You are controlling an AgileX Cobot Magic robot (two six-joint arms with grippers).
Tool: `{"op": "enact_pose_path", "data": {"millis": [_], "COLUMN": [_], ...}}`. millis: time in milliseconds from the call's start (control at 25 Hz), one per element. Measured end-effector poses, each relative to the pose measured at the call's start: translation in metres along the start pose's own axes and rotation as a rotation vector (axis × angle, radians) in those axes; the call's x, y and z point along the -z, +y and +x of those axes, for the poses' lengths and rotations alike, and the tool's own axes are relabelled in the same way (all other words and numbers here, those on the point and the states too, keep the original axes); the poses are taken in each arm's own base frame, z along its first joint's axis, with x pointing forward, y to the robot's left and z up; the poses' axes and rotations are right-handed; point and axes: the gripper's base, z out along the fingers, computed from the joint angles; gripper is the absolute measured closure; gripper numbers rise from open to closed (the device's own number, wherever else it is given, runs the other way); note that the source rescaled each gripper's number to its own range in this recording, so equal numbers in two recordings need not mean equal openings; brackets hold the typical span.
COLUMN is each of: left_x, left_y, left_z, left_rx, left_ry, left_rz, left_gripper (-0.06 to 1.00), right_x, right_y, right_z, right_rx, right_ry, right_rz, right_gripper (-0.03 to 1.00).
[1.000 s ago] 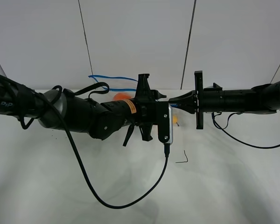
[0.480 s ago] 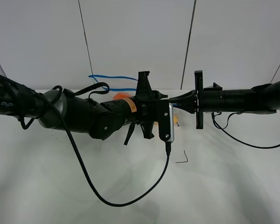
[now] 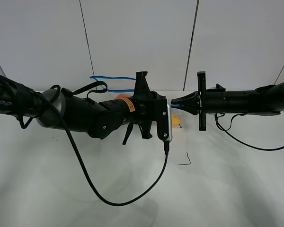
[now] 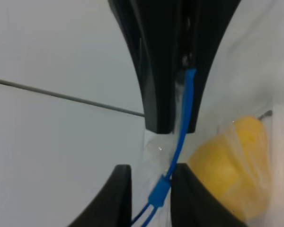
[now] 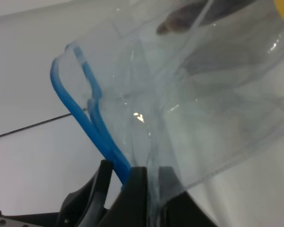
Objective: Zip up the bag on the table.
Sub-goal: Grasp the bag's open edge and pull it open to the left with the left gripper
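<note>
The high camera overlooks the table (image 3: 227, 189) from in front, while both wrist cameras look closely at the bag (image 4: 182, 127) (image 5: 203, 85).

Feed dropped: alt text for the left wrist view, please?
A thin blue zip strip of the clear crinkly plastic zip bag runs between the left end effector's parted black fingers; the right end effector clamps its far end. Yellow produce sits inside.

Bag (image 5: 213, 90): clear crinkled plastic, seen at the tabletop's far middle, yellow produce (image 4: 232, 165) shown inside.
Zip strip (image 4: 183, 127): thin, blue, its two tracks seen parted along part of the edge.
Tabletop (image 3: 227, 189): plain white, flat, wide.
</note>
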Motion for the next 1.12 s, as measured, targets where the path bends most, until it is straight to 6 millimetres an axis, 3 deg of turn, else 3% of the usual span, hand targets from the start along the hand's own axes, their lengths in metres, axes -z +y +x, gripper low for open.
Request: {"op": "enact_pose_path", "data": {"millis": [480, 720, 1120], "left_x": [0.0000, 0.0000, 0.0000], "left_y": [-0.0005, -0.0010, -0.0012], "left_z": [-0.0006, -0.0005, -0.0004], "left_rx": [-0.013, -0.015, -0.015], "left_ry": [-0.006, -0.005, -0.005], "left_rz": [0.005, 0.011, 0.013], "left_gripper": [0.73, 0.94, 0.94], "right_x": [0.0000, 0.0000, 0.0001], "right_y": [0.0000, 0.0001, 0.0004], "right_z": [0.0000, 0.0001, 0.0002], "right_rx": [0.000, 0.000, 0.001], "right_ry": [0.000, 0.001, 0.001], "right_rz": [0.000, -0.001, -0.001], "right_gripper": [0.97, 0.97, 0.97]}}
